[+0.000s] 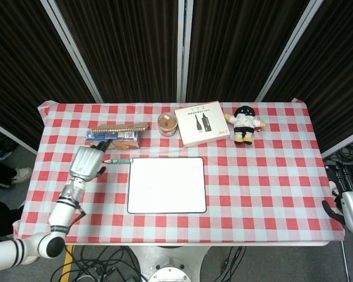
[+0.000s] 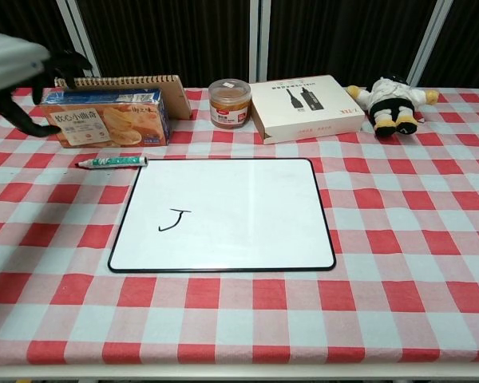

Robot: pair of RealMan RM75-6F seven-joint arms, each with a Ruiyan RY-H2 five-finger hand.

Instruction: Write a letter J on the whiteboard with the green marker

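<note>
Steep overhead head view, low frontal chest view, same table (image 1: 270,176).

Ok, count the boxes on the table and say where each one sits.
2. The biscuit box lies at the far left, in front of the spiral notebook. The white cable box lies at the far middle, between the jar and the plush doll.
</note>
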